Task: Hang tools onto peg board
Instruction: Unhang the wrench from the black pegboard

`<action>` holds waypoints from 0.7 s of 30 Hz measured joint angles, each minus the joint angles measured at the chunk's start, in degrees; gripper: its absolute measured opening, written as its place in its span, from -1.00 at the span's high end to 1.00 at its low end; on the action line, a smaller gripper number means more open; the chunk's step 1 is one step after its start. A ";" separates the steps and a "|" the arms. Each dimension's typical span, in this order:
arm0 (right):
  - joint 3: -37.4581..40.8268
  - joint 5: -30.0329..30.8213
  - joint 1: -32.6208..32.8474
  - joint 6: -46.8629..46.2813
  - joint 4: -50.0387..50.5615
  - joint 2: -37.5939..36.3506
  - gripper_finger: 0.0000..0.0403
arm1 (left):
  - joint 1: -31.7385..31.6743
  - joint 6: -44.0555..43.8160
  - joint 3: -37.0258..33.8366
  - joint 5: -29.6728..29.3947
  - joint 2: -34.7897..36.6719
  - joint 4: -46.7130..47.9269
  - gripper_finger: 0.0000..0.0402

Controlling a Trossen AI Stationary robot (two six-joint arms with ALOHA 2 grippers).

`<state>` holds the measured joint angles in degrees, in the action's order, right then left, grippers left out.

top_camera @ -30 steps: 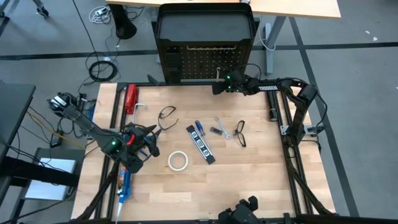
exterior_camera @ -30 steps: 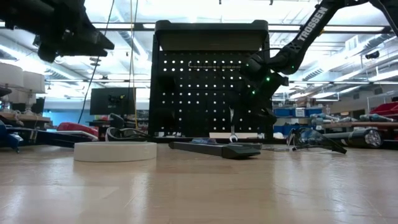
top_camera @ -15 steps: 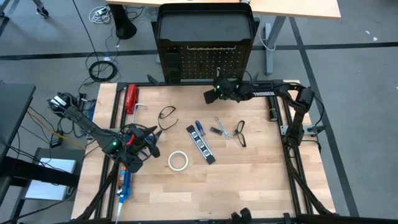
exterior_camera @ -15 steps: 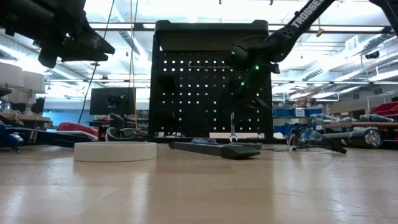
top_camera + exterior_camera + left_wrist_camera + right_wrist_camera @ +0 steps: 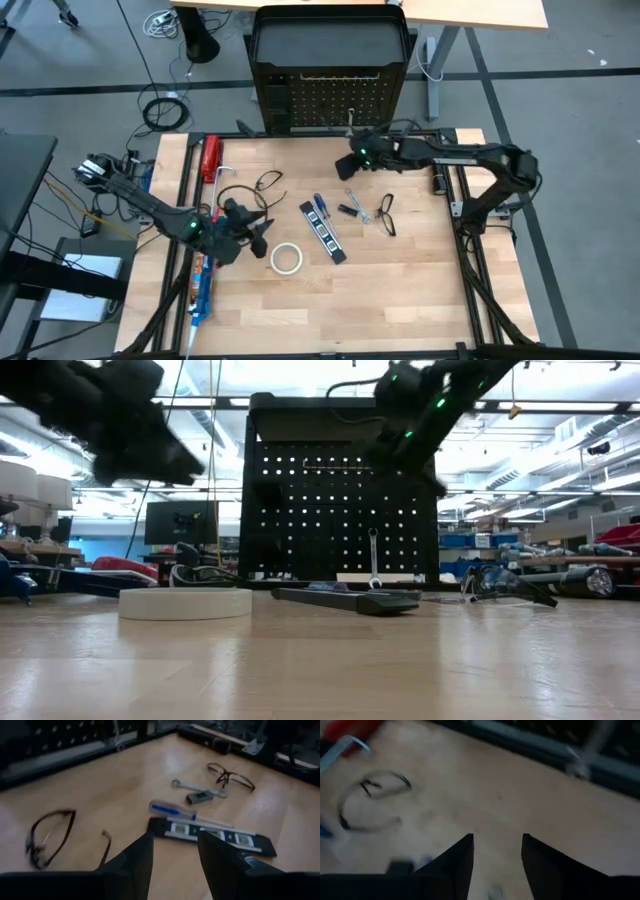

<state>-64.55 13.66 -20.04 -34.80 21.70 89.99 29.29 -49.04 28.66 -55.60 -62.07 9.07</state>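
The black peg board stands at the table's far edge. A silver wrench hangs upright on it by its upper end. On the table lie safety glasses, a blue-handled screwdriver, a black-and-white bar tool, a second wrench, more glasses and a white tape roll. My right gripper hovers open and empty above the table in front of the board. My left gripper hovers open and empty left of the tape roll, pointing toward the screwdriver.
A red-handled tool lies at the far left of the table. A blue caulking gun lies along the left edge under my left arm. Bare wood fills the near half of the table.
My right gripper has drawn back from the peg board toward the table's near side and risen. The wrench stays hanging on the board. My left gripper has swung a little toward the table's right, closer to the tape roll, and tipped lower.
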 joint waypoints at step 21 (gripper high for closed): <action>9.07 10.95 -5.36 33.26 -13.45 2.00 0.16 | -21.42 16.73 0.05 11.34 -1.32 -15.59 0.44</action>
<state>-55.48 24.61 -25.40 -1.54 8.26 91.98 7.87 -32.31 28.71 -44.25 -63.39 -6.51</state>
